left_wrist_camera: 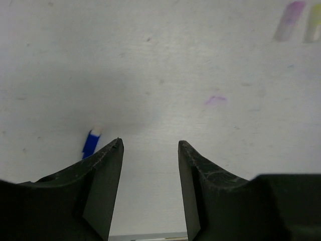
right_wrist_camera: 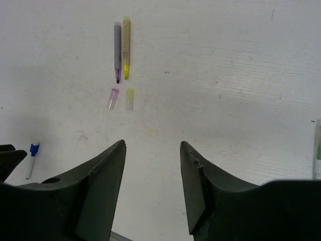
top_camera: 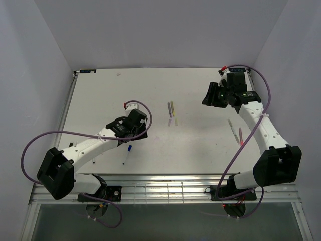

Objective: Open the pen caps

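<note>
Starting with the top camera: the left gripper [top_camera: 129, 134] hangs just over the far end of the blue-capped pen [top_camera: 125, 157] at the near left of the table [top_camera: 200, 150]. I'd guess it's there because that pen hasn't been opened yet. The pen's long axis runs near-to-far, with the blue cap [top_camera: 129, 148] pointing far. Mid-table, the grey pen [top_camera: 169, 107] and yellow pen [top_camera: 172, 106] lie side by side, also near-to-far, tips pointing near. The right gripper [top_camera: 207, 98] sits far right, well apart from them.

Left wrist: jaws are apart with nothing between them, and the blue cap is just beside one finger.

Right wrist: jaws are parted too, and empty. The purple cap [right_wrist_camera: 114, 98] and yellow cap [right_wrist_camera: 130, 99] lie just off their pens' tips, in line, so those two look done.
</note>
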